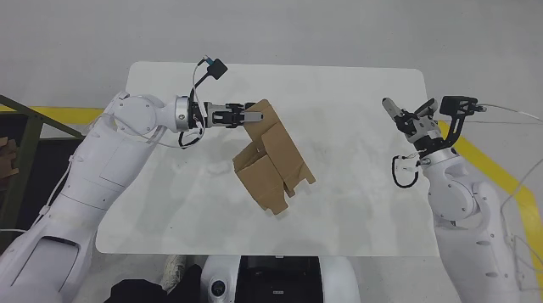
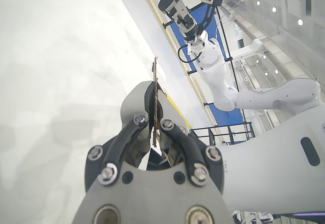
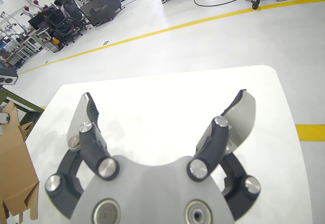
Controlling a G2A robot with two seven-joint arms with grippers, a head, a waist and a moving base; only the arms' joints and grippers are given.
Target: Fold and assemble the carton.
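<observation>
The left gripper [image 1: 253, 116] is clamped tight on an upper flap edge of the carton [image 1: 273, 163]. It holds the carton half-opened and tilted at the middle of the table [image 1: 365, 210], probably so the lower flaps stay free for folding. The right gripper [image 3: 165, 101] hovers over the table's right side with its jaws spread wide and nothing between them, likely ready to press a flap.

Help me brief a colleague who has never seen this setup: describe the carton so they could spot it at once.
Start at the white table with rounded corners. Near its middle is a partly folded carton, one flap pinched in the left end effector. It is the only brown cardboard thing on the tabletop, and the right end effector, open, holds nothing.
</observation>
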